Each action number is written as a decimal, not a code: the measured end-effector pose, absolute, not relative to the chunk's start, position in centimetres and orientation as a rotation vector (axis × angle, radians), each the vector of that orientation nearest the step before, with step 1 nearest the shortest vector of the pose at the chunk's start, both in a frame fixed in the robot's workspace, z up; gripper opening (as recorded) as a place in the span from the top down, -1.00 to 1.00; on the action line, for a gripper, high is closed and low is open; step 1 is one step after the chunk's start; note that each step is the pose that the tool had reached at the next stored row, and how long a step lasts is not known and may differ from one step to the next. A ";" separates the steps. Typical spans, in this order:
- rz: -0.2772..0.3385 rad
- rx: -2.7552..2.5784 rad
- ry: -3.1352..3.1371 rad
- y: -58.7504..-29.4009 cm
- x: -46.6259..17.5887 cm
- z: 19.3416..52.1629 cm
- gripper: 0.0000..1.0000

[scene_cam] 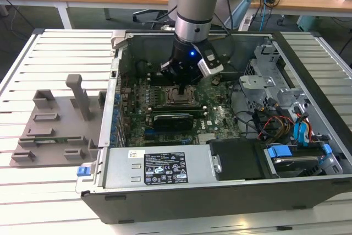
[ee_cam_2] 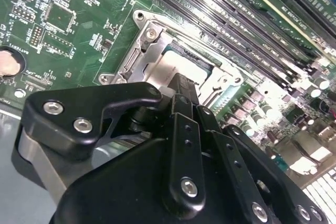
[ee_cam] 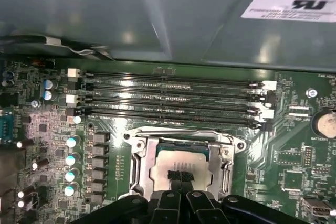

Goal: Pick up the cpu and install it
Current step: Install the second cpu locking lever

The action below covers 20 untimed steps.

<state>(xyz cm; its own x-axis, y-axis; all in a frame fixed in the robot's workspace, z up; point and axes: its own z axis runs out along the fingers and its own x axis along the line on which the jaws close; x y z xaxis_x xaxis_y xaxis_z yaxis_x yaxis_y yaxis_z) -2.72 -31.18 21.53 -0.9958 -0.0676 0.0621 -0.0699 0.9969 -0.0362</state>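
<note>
Socket frame (ee_cam: 181,156) rims the cpu (ee_cam: 181,162) closely on every side; I see my claw (ee_cam: 179,178) pinched narrow, fingertips touching its top.

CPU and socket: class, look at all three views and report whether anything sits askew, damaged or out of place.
Nothing stands out. The cpu lies flat and square inside the socket frame on the motherboard, with the gripper directly over it. No bent, broken or loose parts are visible around it.
</note>
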 end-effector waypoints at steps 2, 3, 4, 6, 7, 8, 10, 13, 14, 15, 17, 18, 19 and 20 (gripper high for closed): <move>0.062 0.106 -3.078 -31.2 -2.7 21.9 0.79; 0.065 0.106 -3.078 -31.2 -2.7 22.3 0.79; 0.066 0.106 -3.078 -31.2 -2.7 22.5 0.79; 0.069 0.106 -3.078 -31.2 -2.7 22.8 0.79; 0.071 0.106 -3.078 -31.2 -2.7 23.0 0.79; 0.072 0.106 -3.078 -31.2 -2.7 23.1 0.79; 0.078 0.106 -3.078 -31.2 -2.7 23.6 0.79; 0.085 0.105 -3.077 -31.1 -2.7 24.1 0.79; 0.087 0.106 -3.077 -31.1 -2.7 24.3 0.79; 0.091 0.105 -3.077 -31.1 -2.7 24.5 0.79; 0.095 0.105 -3.077 -31.1 -2.7 24.8 0.79; 0.096 0.105 -3.077 -31.1 -2.7 24.9 0.79; 0.098 0.105 -3.077 -31.1 -2.7 25.0 0.79; 0.100 0.105 -3.076 -31.1 -2.7 25.1 0.79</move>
<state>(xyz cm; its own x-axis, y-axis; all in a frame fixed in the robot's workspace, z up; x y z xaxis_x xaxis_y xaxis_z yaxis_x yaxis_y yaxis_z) -2.71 -31.14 25.13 -0.9958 -0.0661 0.0639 -0.0701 0.9956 -0.0627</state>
